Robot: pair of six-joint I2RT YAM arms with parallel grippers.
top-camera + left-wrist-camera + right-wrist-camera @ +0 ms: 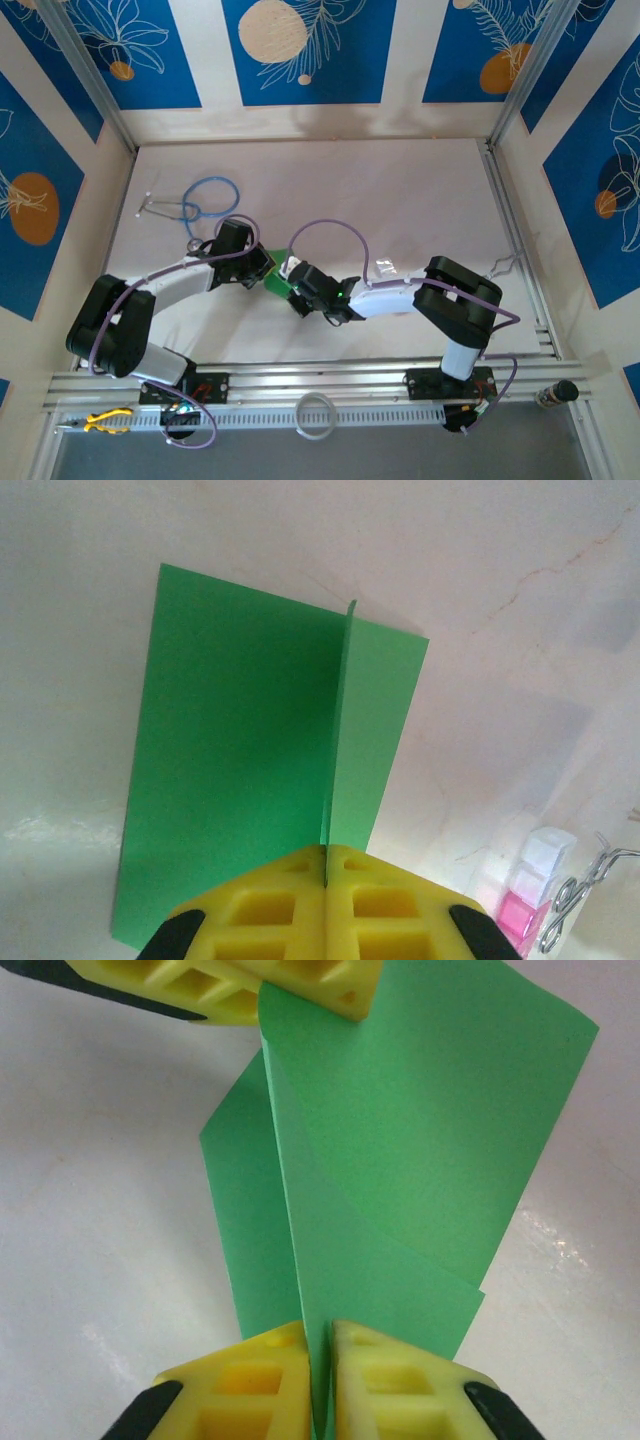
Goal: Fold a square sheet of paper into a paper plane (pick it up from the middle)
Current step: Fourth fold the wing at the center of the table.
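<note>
I see the square sheet of paper [230,760], plain bright green, pinched into a raised ridge whose long axis runs from my left gripper [326,855] to my right gripper [320,1332]. The left is clamped on that ridge at one end and the right is closing on the other end, with the flaps spreading either side. The sheet sits on the arm-base side of the stethoscope [205,200], slightly to its right

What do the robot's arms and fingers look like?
The left arm and right arm have white shells with black joints, each trailed by a looping lilac cable. A green light glows near the right wrist. The fingers are chunky yellow blocks with square moulded recesses and black outer corners.
</note>
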